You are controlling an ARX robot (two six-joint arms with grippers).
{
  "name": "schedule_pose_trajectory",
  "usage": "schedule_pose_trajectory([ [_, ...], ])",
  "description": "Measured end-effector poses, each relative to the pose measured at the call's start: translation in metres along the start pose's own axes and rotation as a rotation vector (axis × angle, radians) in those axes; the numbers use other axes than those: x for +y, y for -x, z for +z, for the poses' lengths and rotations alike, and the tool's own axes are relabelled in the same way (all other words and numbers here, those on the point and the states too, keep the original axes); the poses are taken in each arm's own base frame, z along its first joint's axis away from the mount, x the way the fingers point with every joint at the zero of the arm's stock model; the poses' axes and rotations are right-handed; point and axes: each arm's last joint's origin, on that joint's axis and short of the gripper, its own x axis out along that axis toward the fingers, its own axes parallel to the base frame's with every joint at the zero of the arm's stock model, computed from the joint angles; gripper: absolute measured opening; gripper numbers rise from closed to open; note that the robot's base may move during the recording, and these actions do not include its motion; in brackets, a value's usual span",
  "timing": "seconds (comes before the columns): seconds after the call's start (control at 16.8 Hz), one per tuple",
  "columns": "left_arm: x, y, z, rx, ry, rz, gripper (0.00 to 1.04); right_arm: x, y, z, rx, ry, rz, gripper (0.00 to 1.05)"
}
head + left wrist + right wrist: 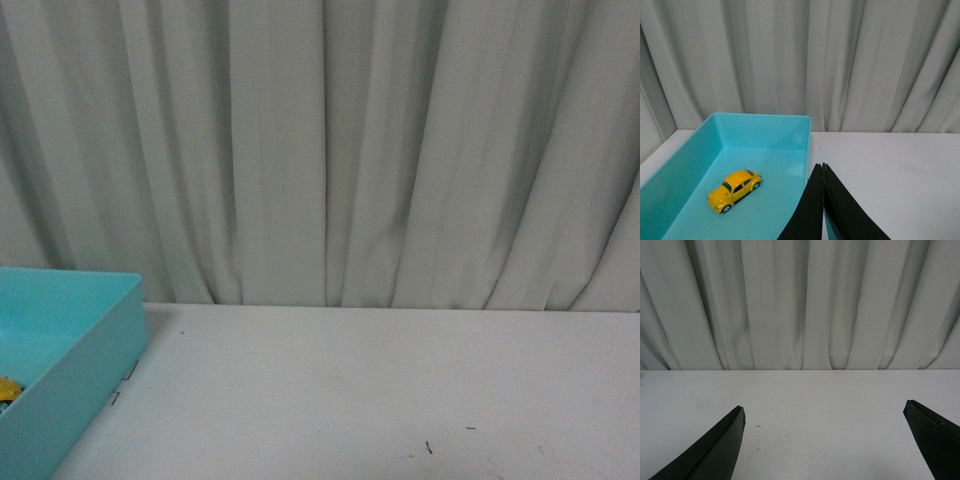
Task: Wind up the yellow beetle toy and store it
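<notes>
Yellow beetle toy (pixel 735 190) in bin (pixel 760 125); left gripper (pixel 823 167) closed (empty).

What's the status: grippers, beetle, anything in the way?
Left gripper shut, empty, above bin's edge. Right gripper open, empty, over bare table. Yellow beetle toy on its wheels inside turquoise bin. Nothing obstructing.

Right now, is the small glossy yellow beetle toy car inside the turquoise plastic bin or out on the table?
Inside. The yellow beetle toy car sits upright on its wheels on the turquoise bin's floor.

Pale grey pleated curtain (pixel 330 150) behind white table (pixel 380 390); light dim, even.
</notes>
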Motion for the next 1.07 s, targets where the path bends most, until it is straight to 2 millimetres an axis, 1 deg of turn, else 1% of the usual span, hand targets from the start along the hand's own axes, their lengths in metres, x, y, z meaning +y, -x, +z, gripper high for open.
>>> schedule_pose_trajectory([
  [0.18, 0.0, 0.002, -0.001, 0.005, 0.0, 0.0, 0.02, 0.0, 0.0, 0.0, 0.0, 0.0, 0.0, 0.98],
  [0.24, 0.0, 0.008, -0.006, 0.056, 0.0, -0.002, 0.02, 0.0, 0.0, 0.0, 0.0, 0.0, 0.0, 0.98],
  [0.36, 0.0, 0.013, -0.004, 0.012, 0.0, 0.001, 0.02, 0.0, 0.0, 0.0, -0.001, 0.0, 0.0, 0.98],
  [0.54, 0.0, 0.013, -0.003, 0.008, 0.002, 0.0, 0.03, 0.0, 0.0, 0.0, 0.0, 0.0, 0.0, 0.98],
  [1.01, 0.0, 0.013, -0.003, 0.008, 0.002, 0.0, 0.97, 0.0, 0.0, 0.0, 0.0, 0.0, 0.0, 0.98],
  [1.07, 0.0, 0.013, -0.003, 0.008, 0.001, 0.0, 0.99, 0.0, 0.0, 0.0, 0.0, 0.0, 0.0, 0.98],
])
